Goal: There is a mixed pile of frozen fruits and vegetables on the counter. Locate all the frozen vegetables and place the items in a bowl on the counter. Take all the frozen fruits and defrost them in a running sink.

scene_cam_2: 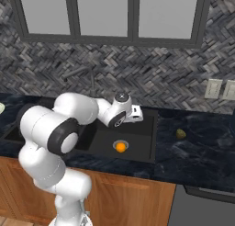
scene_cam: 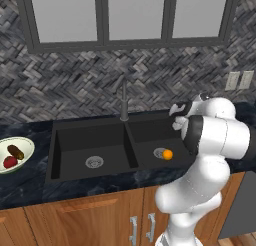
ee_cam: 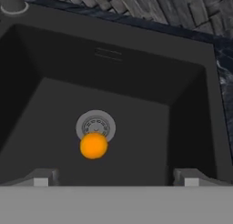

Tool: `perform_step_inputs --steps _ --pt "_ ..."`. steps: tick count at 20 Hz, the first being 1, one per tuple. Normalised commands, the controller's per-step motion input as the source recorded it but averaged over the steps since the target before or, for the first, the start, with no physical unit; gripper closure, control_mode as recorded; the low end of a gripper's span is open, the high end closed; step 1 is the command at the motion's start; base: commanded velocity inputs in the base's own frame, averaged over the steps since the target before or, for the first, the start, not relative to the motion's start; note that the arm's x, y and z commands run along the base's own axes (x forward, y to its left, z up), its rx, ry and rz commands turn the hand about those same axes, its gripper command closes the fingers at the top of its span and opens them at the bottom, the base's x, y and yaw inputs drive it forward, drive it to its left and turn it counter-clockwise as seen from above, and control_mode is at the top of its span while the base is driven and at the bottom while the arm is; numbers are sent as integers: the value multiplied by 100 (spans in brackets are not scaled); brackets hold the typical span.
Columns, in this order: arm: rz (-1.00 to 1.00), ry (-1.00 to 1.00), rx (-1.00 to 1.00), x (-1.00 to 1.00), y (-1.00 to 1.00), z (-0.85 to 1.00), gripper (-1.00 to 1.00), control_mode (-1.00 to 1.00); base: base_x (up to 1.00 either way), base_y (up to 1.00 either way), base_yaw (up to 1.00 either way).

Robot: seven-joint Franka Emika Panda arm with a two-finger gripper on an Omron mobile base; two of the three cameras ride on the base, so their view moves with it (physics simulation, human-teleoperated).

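The orange ball (ee_cam: 93, 145) is sitting on the floor of the right-hand basin of the sink (scene_cam: 70, 140), touching the edge of the metal drain (ee_cam: 96, 126). The claw (ee_cam: 116, 176) hangs above that basin, jaws spread wide with nothing between them.

Over on the left, the bowl (scene_cam: 26, 146) has the red round thing (scene_cam: 10, 162) and the dark brown oblong one (scene_cam: 15, 152) in it, so I'd call the vegetable half done.

What's left, as far as I can judge: the yellowish-olive lump (scene_cam_2: 181, 133) sits alone on the counter (scene_cam_2: 202, 147) to the right of the sink, well apart from everything else. Can't tell from here whether it's fruit or veg. Also, I see no water coming from the faucet (scene_cam: 123, 101), so the "running sink" part looks not yet done.

Next move, I reckon, is either swinging right for that lump or reaching back to the faucet.
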Motion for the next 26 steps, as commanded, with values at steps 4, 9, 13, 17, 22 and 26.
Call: perform_step_inputs --steps 4,9,13,17,22,26 --pt "-9 0 0 -6 -1 46 -100 -100 0 0 0" --pt "-7 0 0 -23 -11 31 -100 -100 0 0 0" --pt "-9 0 0 -20 -12 30 -100 -100 0 0 0" --pt "-11 0 0 -12 -25 24 -100 -100 0 0 0" --pt "-8 0 0 -5 -35 21 -100 -100 0 0 0" --pt "-6 0 0 -7 -42 10 -100 -100 0 0 0"
